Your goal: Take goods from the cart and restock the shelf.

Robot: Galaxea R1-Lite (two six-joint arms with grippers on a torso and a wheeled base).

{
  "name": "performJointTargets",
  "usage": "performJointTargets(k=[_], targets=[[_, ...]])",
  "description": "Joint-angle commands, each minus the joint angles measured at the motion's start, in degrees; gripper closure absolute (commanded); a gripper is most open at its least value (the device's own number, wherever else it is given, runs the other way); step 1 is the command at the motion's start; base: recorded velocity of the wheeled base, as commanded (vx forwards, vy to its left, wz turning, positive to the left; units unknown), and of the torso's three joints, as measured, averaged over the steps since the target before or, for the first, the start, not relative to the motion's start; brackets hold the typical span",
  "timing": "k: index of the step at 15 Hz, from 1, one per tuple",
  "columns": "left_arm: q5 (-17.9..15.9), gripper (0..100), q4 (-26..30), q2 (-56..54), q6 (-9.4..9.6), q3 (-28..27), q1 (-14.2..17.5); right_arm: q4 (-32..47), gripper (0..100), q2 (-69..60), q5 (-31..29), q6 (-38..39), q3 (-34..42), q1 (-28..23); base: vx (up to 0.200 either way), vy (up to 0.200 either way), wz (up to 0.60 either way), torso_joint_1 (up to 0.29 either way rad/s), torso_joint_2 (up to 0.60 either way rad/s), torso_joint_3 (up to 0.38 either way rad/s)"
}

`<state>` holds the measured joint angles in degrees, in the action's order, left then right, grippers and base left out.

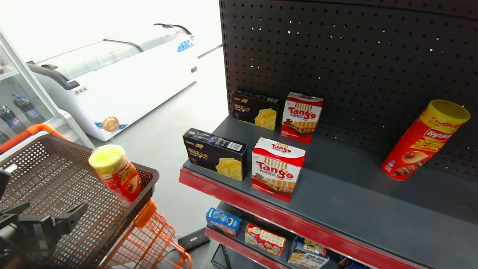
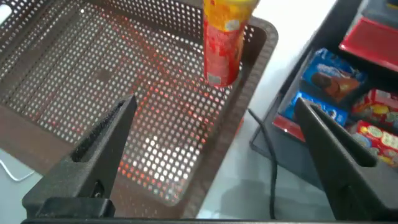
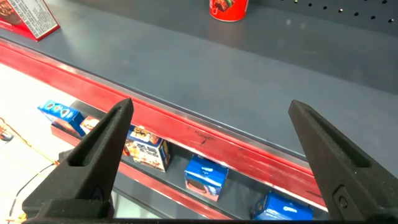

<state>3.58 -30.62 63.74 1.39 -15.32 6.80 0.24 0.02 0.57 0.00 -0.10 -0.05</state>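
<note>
— Since the left gripper (image 2: pixel 214 106) hangs wide open and empty, what should it take?
— The red cylindrical chip can with yellow lid (image 2: pixel 224 50), upright ahead of it in the brown perforated cart basket (image 2: pixel 74 56). Close around mid-body, then lift straight.

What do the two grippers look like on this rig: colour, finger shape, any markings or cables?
The left gripper and right gripper look alike. Each is matte black, with two long wedge-shaped fingers that taper to blunt tips and have flat inner faces. No markings or cables are visible on them.
</note>
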Motion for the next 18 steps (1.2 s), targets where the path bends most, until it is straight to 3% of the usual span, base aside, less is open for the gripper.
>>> performJointTargets(k=[1, 4, 8, 10, 18], targets=[[-0.68, 0, -15.08, 15.36, -0.07, 3.72, -0.12, 0.02, 0, -0.02, 0.04, 0.00, 0.01, 0.05, 0.000, 0.000, 0.00, 0.000, 0.00, 0.000], [-0.77, 0, -34.06, 28.89, -0.07, 7.68, -0.39, 0.02, 0, -0.02, 0.04, 0.00, 0.01, 0.05, 0.000, 0.000, 0.00, 0.000, 0.00, 0.000], [-1.04, 0, -51.47, 43.57, -0.42, 5.13, -0.21, 0.02, 0, -0.02, 0.04, 0.00, 0.01, 0.05, 0.000, 0.000, 0.00, 0.000, 0.00, 0.000], [-1.91, 0, -54.98, 48.49, -0.42, 1.96, 0.05, 0.02, 0, -0.02, 0.04, 0.00, 0.01, 0.05, 0.000, 0.000, 0.00, 0.000, 0.00, 0.000], [-2.62, 0, -57.71, 60.71, -0.34, -12.10, -0.03, 0.02, 0, -0.02, 0.04, 0.00, 0.01, 0.05, 0.000, 0.000, 0.00, 0.000, 0.00, 0.000]])
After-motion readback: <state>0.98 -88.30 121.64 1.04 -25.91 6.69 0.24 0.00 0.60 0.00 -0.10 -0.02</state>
